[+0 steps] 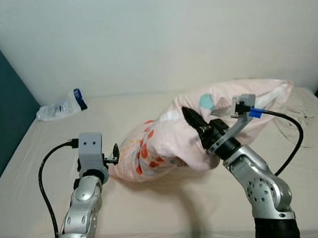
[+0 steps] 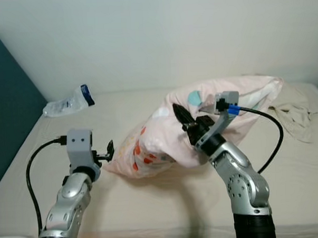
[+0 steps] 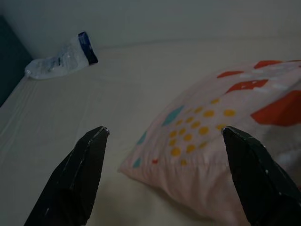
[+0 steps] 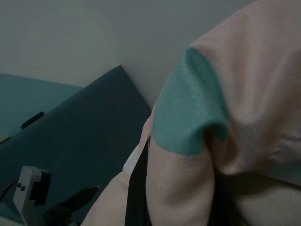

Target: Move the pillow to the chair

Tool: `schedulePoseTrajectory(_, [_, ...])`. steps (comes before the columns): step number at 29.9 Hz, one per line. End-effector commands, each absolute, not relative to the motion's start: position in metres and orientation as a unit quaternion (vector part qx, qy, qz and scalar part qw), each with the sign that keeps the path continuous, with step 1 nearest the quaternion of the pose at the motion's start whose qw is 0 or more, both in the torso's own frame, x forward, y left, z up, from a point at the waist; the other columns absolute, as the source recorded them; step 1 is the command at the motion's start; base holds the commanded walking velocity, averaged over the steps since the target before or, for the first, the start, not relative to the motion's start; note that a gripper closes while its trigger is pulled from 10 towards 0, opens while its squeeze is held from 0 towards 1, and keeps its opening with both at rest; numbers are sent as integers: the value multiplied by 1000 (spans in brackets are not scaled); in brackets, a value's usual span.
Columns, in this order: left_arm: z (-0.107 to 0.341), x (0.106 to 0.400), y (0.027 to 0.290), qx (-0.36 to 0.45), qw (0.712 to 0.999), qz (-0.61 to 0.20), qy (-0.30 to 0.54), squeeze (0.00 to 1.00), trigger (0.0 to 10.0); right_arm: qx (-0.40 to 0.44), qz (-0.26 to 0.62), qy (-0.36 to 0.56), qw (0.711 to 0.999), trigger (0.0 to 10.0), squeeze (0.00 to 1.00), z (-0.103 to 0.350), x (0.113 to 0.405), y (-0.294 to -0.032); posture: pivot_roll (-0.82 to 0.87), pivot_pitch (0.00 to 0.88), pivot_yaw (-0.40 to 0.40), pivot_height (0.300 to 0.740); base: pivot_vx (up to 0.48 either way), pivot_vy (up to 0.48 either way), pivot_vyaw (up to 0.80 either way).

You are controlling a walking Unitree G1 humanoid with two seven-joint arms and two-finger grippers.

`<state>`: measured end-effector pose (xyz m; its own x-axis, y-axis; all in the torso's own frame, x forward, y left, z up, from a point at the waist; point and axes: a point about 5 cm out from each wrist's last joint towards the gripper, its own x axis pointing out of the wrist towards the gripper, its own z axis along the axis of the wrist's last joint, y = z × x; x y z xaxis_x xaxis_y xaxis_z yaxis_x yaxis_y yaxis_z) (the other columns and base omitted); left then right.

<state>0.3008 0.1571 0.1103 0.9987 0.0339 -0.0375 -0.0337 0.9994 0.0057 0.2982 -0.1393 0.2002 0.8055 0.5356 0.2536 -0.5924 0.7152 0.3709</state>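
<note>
Pink pillow (image 1: 222, 113) pinched in right gripper (image 1: 193, 120) — plastic bag (image 1: 61, 107) apart.

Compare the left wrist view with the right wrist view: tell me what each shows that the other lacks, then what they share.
Left wrist view alone: the pillow's corner, the beige bed sheet, and a plastic bag with a blue cap near the wall. Right wrist view alone: the pillow's fabric bunched up close at a teal patch. Both share the left gripper, the teal headboard, the pink patterned pillow and the pale wall.
</note>
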Motion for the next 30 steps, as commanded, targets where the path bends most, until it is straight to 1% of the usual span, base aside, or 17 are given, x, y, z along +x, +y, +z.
schedulePoseTrajectory(1, [102, 298, 161, 11, 999, 24, 33, 0, 10000, 221, 315, -73, 920, 10000, 0, 203, 298, -134, -50, 42, 23, 740, 0, 0, 763])
schedulePoseTrajectory(25, [103, 297, 161, 50, 998, 13, 29, 0, 10000, 223, 308, -71, 922, 10000, 0, 201, 298, -134, -48, 46, 26, 740, 0, 0, 760])
schedulePoseTrajectory(30, [102, 296, 160, 54, 998, 10, 31, 0, 10000, 228, 314, -76, 918, 10000, 0, 203, 297, -133, -48, 48, 26, 740, 0, 0, 758])
